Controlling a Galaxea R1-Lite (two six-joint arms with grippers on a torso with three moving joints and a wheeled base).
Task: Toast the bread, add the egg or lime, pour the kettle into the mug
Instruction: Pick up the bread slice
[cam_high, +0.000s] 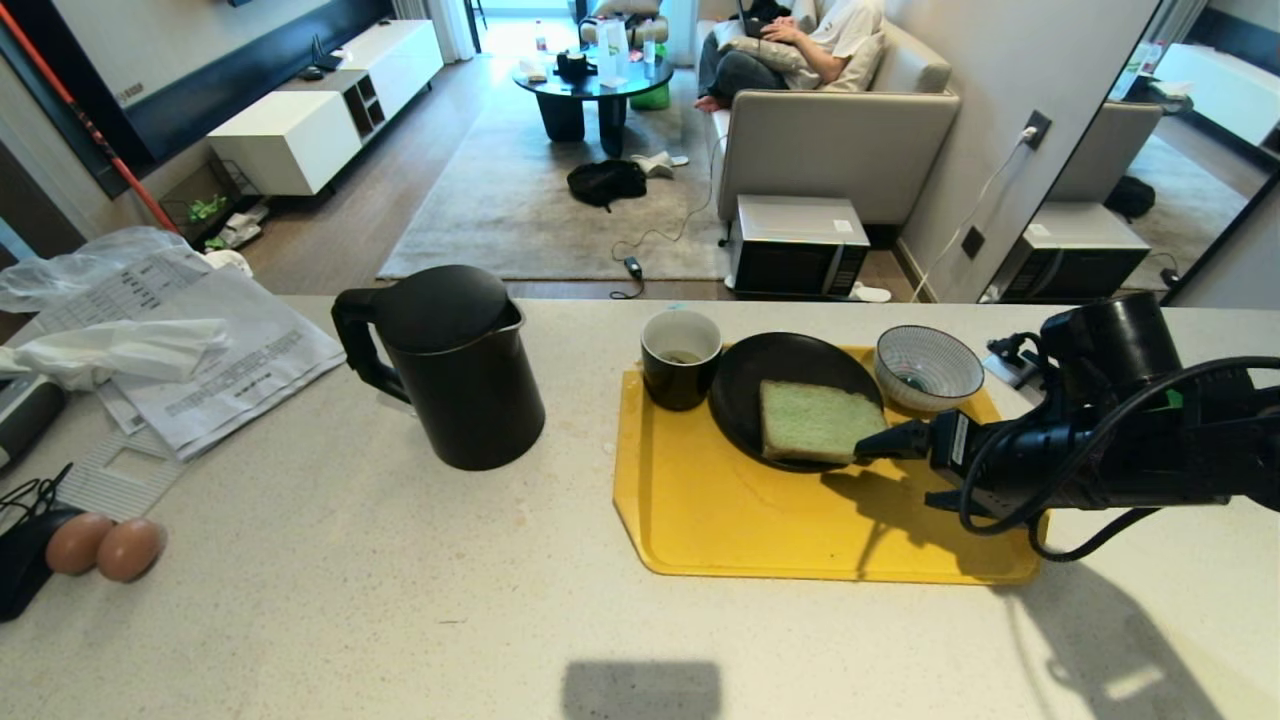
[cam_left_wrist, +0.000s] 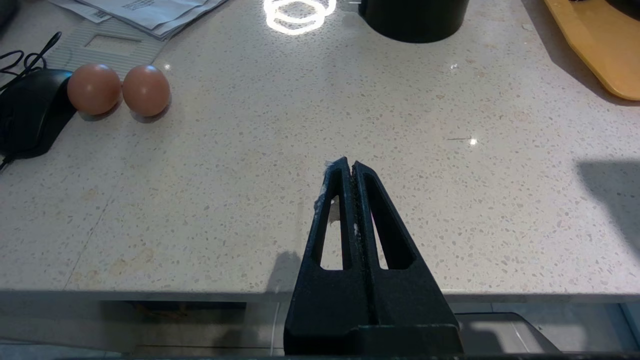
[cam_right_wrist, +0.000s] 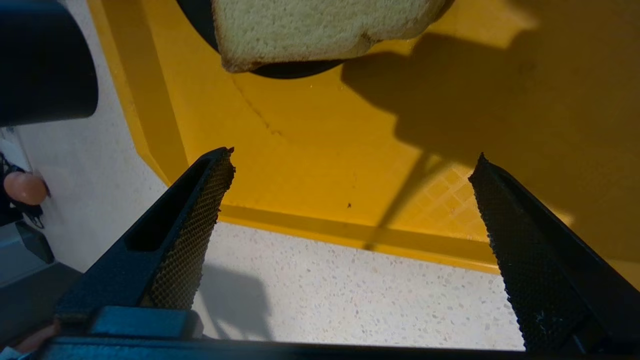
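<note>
The bread (cam_high: 815, 420), a pale green slice, lies on a black plate (cam_high: 740, 385) on the yellow tray (cam_high: 720, 510). The black mug (cam_high: 680, 358) stands at the tray's far left corner, and the black kettle (cam_high: 450, 370) is on the counter to its left. My right gripper (cam_high: 900, 472) reaches in from the right, open and empty, just beside the bread's near right corner. In the right wrist view the right gripper (cam_right_wrist: 355, 156) hangs over the tray's front rim (cam_right_wrist: 350, 232), with the bread (cam_right_wrist: 320, 30) ahead of it. My left gripper (cam_left_wrist: 350, 165) is shut and empty over the counter's near edge. The lime is out of view.
A blue-striped white bowl (cam_high: 928, 365) sits at the tray's far right corner. Two brown eggs (cam_high: 100, 545) lie beside a black mouse (cam_high: 25, 560) at the counter's left. Papers (cam_high: 220, 360) and plastic bags lie behind them. A person sits on a sofa (cam_high: 840, 130) beyond the counter.
</note>
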